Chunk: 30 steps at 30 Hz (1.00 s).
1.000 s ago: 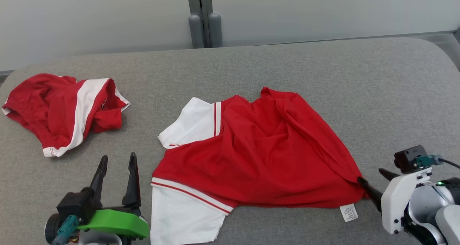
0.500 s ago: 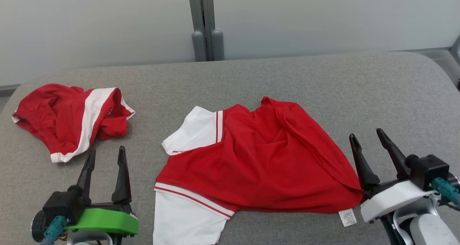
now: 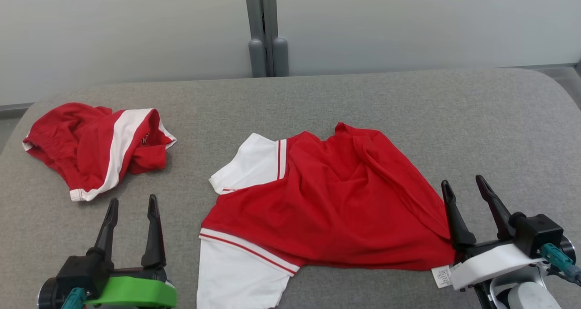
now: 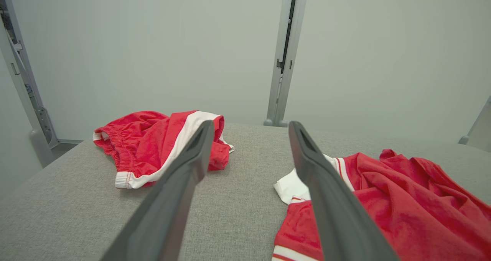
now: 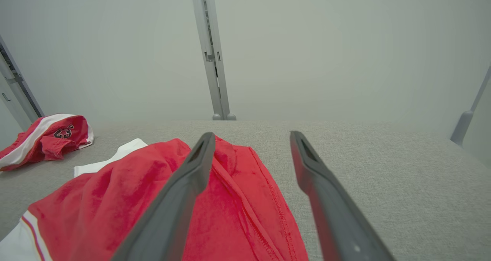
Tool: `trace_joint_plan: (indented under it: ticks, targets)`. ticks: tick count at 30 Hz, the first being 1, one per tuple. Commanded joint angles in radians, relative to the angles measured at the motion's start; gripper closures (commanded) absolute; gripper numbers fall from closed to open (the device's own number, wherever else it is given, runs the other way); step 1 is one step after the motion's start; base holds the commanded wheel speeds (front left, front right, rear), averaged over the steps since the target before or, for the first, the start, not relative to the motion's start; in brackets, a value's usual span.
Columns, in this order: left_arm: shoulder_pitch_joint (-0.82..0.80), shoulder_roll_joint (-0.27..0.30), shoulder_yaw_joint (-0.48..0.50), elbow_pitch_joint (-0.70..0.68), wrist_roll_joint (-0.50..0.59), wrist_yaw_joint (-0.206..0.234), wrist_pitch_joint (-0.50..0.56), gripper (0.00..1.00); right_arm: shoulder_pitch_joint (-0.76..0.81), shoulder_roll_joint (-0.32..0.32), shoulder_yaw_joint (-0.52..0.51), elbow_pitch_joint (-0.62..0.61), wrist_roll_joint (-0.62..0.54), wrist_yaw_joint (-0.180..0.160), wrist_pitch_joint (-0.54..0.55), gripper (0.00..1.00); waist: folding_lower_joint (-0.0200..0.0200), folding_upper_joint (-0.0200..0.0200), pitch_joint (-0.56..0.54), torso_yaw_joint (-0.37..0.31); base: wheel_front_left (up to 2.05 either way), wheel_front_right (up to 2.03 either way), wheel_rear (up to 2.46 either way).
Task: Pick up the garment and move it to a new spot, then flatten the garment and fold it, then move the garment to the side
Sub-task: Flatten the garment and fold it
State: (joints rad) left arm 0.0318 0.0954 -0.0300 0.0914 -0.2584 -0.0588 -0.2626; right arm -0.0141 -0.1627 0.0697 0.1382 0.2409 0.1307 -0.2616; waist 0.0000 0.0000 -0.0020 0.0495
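A red shirt with white sleeves, the garment [image 3: 336, 204], lies crumpled and partly spread in the middle of the grey table [image 3: 408, 105]. Its white label [image 3: 440, 275] shows at the lower right corner. My right gripper [image 3: 462, 182] stands open just beside that corner, fingers pointing away, nothing between them. In the right wrist view the garment [image 5: 126, 199] lies under and left of the right gripper [image 5: 252, 135]. My left gripper [image 3: 132, 200] is open and empty left of the shirt's white sleeve. From the left wrist the garment [image 4: 402, 207] sits to the right of the left gripper [image 4: 250, 125].
A second red garment with a white stripe, a pair of shorts [image 3: 91, 145], lies bunched at the table's far left, also as shorts [image 4: 153, 142] and shorts [image 5: 46, 138]. A grey post [image 3: 265, 50] and a pale wall stand behind the table. Bare grey cloth stretches right of the shirt.
My right gripper has swung from lying low at the shirt's lower right corner to fingers pointing away beside it. The head camera has shifted. The shirt lies as before.
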Motion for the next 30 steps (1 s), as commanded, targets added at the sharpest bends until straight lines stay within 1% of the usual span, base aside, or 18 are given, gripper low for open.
trace_joint_plan:
  ticks: [1,12,18,20,22,24,26,27,28,29,30]
  targets:
    - [0.010,-0.005,0.007,0.002,0.008,-0.007,-0.003,0.00,0.003,-0.002,-0.003,-0.002,-0.006,0.000,-0.004,0.00,0.0000,0.0000,-0.002,0.001,0.00,0.00,0.00]
    - [0.013,-0.026,0.028,0.014,0.048,-0.025,-0.003,0.00,-0.005,-0.003,-0.004,-0.006,-0.009,0.000,-0.004,0.00,0.0000,0.0000,-0.009,0.001,0.00,0.00,0.00]
    - [0.013,-0.032,0.038,0.022,0.053,-0.030,-0.003,0.00,-0.010,-0.001,-0.010,-0.018,-0.015,0.000,-0.004,0.00,0.0000,0.0000,-0.009,-0.005,0.00,0.00,0.00]
    - [0.021,-0.033,0.032,0.046,0.048,-0.034,-0.003,0.00,-0.010,-0.004,-0.022,-0.026,-0.020,0.000,-0.004,0.00,0.0000,0.0000,-0.008,-0.009,0.00,0.00,0.00]
    - [0.022,-0.029,0.017,0.077,0.041,-0.038,0.027,0.00,-0.007,-0.006,-0.038,-0.040,-0.021,0.000,-0.004,0.00,0.0000,0.0000,-0.008,-0.013,0.00,0.00,0.00]
    - [0.022,-0.031,0.012,0.102,0.008,-0.041,0.092,0.00,0.017,-0.024,-0.041,-0.020,-0.024,0.000,-0.004,0.00,0.0000,0.0000,-0.008,-0.015,0.00,0.00,0.00]
    - [0.026,-0.019,0.001,0.112,0.004,-0.044,0.159,0.00,0.031,-0.043,-0.041,0.022,-0.006,0.000,0.041,0.00,0.0000,0.0000,-0.006,-0.015,0.00,0.00,0.00]
    - [0.036,-0.020,-0.003,0.121,-0.013,-0.043,0.213,0.00,0.028,-0.051,-0.042,0.037,0.011,0.000,0.072,0.00,0.0000,0.0000,-0.005,-0.017,0.00,0.00,0.00]
    - [0.045,-0.014,-0.013,0.123,-0.013,-0.045,0.256,0.00,0.032,-0.055,-0.040,0.056,0.026,0.000,0.113,0.00,0.0000,0.0000,-0.005,-0.018,0.00,0.00,0.00]
    - [0.050,-0.007,-0.022,0.123,-0.013,-0.044,0.309,0.00,0.039,-0.073,-0.023,0.075,0.031,0.000,0.159,0.00,0.0000,0.0000,-0.003,-0.018,0.00,0.00,0.00]
    - [0.056,-0.005,-0.030,0.123,-0.025,-0.044,0.368,0.00,0.043,-0.079,-0.014,0.099,0.059,-0.001,0.214,0.00,0.0000,0.0000,0.000,-0.018,0.00,0.00,0.00]
